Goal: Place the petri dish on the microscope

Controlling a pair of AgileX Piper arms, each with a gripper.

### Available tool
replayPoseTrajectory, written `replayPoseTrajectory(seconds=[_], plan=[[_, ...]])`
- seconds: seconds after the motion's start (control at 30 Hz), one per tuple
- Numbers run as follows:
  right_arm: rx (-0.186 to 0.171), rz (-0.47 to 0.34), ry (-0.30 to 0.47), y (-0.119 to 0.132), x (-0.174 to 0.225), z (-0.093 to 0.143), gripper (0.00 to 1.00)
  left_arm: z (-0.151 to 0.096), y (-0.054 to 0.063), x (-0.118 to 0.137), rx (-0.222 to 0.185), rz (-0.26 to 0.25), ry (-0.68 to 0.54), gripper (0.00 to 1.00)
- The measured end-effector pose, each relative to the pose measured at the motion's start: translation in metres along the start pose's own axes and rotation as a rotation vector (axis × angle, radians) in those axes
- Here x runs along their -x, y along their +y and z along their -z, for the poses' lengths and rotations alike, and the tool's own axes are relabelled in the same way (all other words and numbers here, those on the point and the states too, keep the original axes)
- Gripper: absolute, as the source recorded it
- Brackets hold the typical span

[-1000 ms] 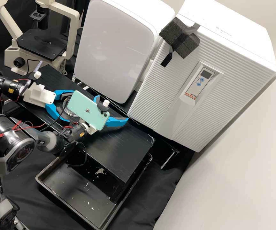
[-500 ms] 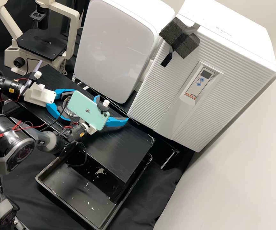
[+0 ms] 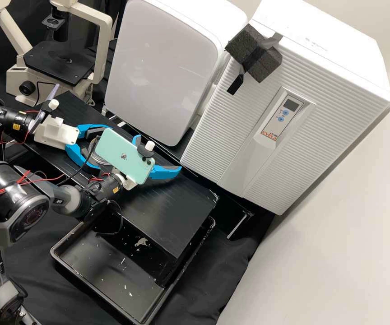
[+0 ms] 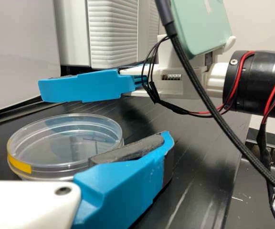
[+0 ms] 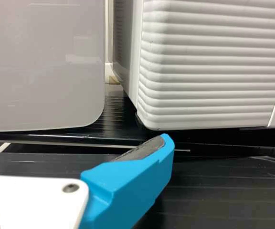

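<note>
- Black cloth (image 3: 204,289) is spreading beneath a black tray (image 3: 95,271), nearer the camera than both pairs of jaws; the tray is holding pale flecks (image 3: 141,242) scattered over its floor.
- Just beyond, a black platform (image 3: 181,216) is overhanging part of the tray and running beneath the jaws.
- Above that platform, the right gripper (image 3: 159,154) is spreading its jaws wide, with nothing between them; a mint-green phone (image 3: 125,155) is sitting on its mount, behind the fingers.
- Farther over, the left gripper (image 3: 101,150) is holding its jaws apart around the petri dish, one on either side.
- Between those left jaws, the clear, lidded petri dish (image 4: 66,143) is lying flat on the platform, wearing a yellow mark (image 4: 18,164) on its side; whether it is containing anything, I cannot tell.
- Past the right jaws, a smooth-fronted white cabinet (image 3: 159,67) and a ribbed one (image 3: 330,99) are standing closed, hiding their insides.
- Beyond the left jaws, the microscope (image 3: 19,83) is standing with its black stage (image 3: 64,67) well apart from the dish.
</note>
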Motion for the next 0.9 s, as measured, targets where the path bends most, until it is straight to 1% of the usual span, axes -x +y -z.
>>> replayPoseTrajectory(seconds=[0.57,0.6,0.8,0.9], plan=[[0.0,0.0,0.0,0.0,0.0,0.0,1.0,0.0005,0.0,-0.0003,0.0,0.004,0.005,0.0],[0.0,0.0,0.0,0.0,0.0,0.0,1.0,0.0005,0.0,-0.0003,0.006,0.004,0.005,0.0],[0.0,0.0,0.0,0.0,0.0,0.0,1.0,0.0003,-0.0001,-0.0003,0.006,0.006,0.002,0.0],[0.0,0.0,0.0,0.0,0.0,0.0,1.0,0.0003,-0.0004,-0.0003,0.016,0.009,0.003,0.0]])
